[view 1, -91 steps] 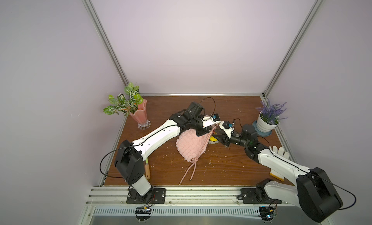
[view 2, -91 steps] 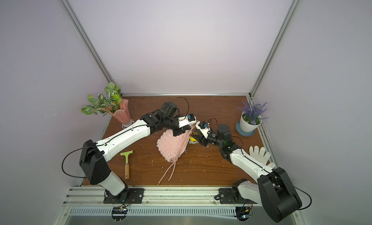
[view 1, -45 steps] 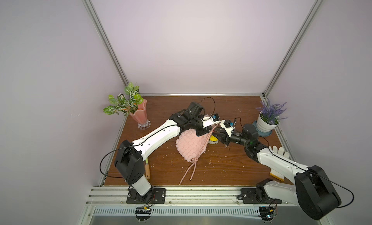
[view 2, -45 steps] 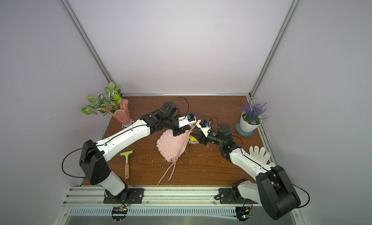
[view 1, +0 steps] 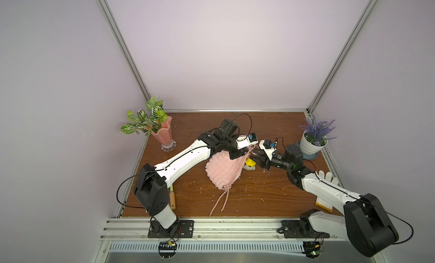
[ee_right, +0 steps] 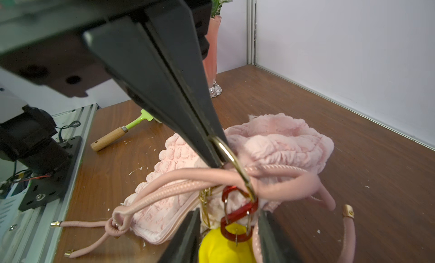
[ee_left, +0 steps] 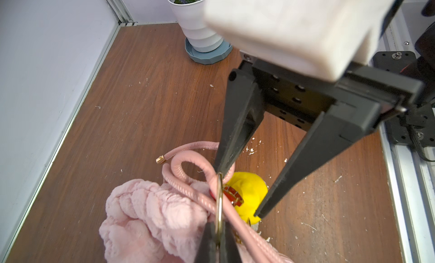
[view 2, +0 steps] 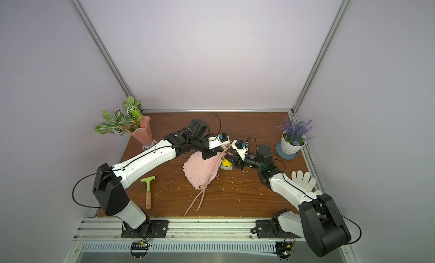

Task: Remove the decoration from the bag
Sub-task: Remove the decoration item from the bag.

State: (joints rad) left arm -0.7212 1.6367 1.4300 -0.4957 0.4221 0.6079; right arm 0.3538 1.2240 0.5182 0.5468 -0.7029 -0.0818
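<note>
The bag [view 1: 223, 170] lies on the wooden table [view 1: 259, 198]. Its long axis runs from the gathered mouth, raised under the left gripper [ee_right: 213, 153], to the knotted end, which points toward the arms' bases. From that end the cords [view 1: 219, 200] trail on in the same direction. The left gripper is clenched on a gold ring [ee_right: 231, 158] at the bag's mouth, and the cords pass through this ring. A red clip [ee_right: 240, 212] hangs from the ring. Below it sits the decoration [view 1: 250, 165], just beside the bag's mouth on the side toward the right arm. Its yellow hat is turned up toward the clip and a little pale body shows beneath, the rest being hidden. The right gripper [ee_left: 239, 194] is released, its jaws standing apart astride the clip and the hat. One fingertip [ee_left: 222, 170] touches the cord at the ring.
</note>
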